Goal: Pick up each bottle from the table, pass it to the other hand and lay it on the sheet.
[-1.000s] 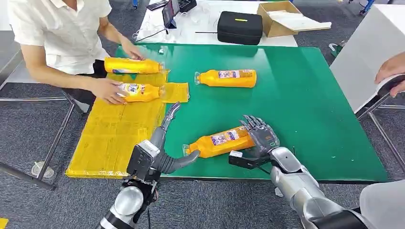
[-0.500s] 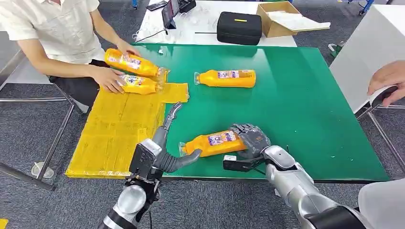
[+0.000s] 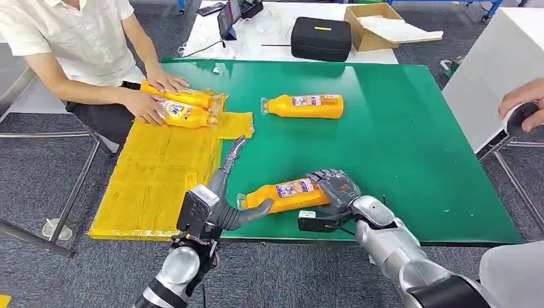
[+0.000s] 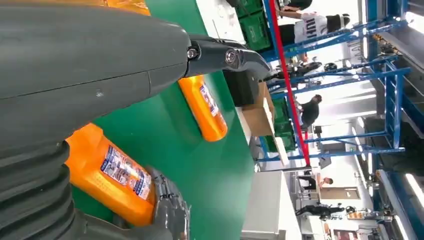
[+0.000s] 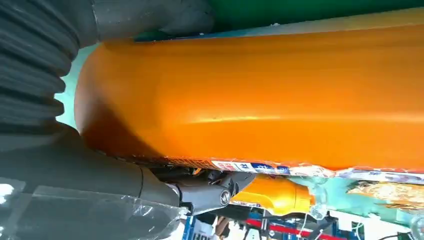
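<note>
Fingers [image 3: 330, 181] around blue-and-white-labelled bottle [image 3: 282, 194], text unreadable.

Each silver, rounded arm ends beside the green table [image 3: 410, 128] in a hand, left hand [image 3: 226, 186] and right hand [image 3: 335, 187], with grey ribbed cover, thick grey thumb, darker screw-jointed fingers and black wrist module.

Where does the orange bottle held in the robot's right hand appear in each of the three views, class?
Head view: held bottle lies low at centre, base in the right hand, neck by the left hand.
Left wrist view: held bottle, lower left corner.
Right wrist view: held bottle spans the middle.
Shared landmark: green table.
</note>
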